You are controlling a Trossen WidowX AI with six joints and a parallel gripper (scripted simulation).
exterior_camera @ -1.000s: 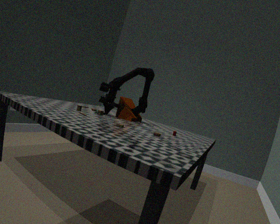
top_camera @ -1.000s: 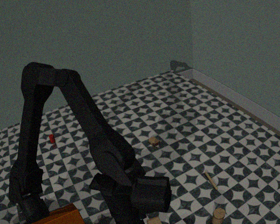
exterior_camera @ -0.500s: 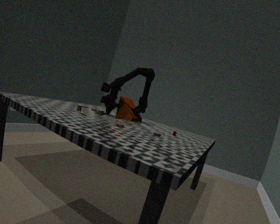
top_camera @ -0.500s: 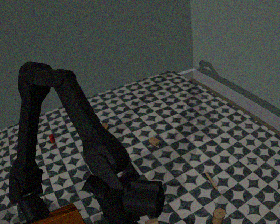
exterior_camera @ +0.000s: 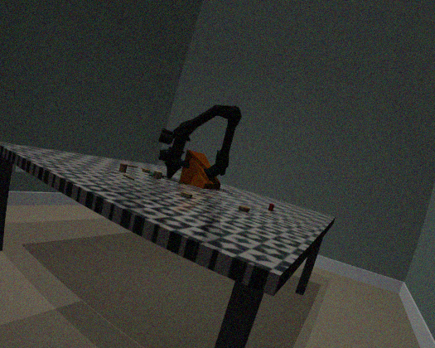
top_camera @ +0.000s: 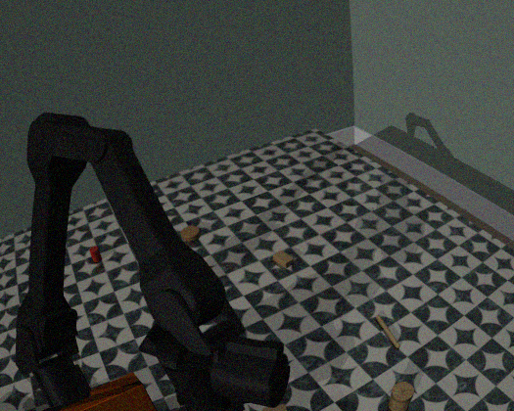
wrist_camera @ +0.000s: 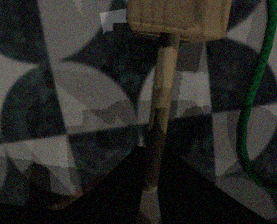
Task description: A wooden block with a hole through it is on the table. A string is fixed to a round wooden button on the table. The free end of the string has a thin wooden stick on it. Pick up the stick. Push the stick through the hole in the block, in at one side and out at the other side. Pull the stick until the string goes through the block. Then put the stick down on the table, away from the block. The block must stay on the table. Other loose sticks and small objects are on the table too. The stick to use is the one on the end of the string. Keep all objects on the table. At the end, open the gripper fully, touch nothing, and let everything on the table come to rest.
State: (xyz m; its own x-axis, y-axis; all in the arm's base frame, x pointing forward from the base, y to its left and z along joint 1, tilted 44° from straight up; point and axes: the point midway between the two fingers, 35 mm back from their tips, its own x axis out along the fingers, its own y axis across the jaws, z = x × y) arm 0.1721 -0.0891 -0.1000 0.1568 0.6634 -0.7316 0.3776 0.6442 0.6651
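The wooden block [wrist_camera: 179, 19] [exterior_camera: 157, 175] stands on the table, cut off by the top edge of the wrist view. The wooden stick [wrist_camera: 164, 82] comes out of the block's near side and runs down between the fingers. My gripper [wrist_camera: 150, 156] [exterior_camera: 171, 176] is shut on the stick, low over the table and close to the block. The green string [wrist_camera: 246, 117] curves down past the block's right side and does not touch the fingers. The block's far side is out of the wrist view. In the top view the fingers are hidden; I cannot make out the button surely.
A loose stick [top_camera: 388, 333] [exterior_camera: 128, 177] and a wooden cylinder [top_camera: 401, 392] [exterior_camera: 123, 167] lie beyond the block. A small wooden piece [top_camera: 282, 258] [exterior_camera: 186, 195], a wooden disc [top_camera: 190, 233] [exterior_camera: 244, 209] and a red cylinder [top_camera: 95, 254] [exterior_camera: 271, 207] are farther off.
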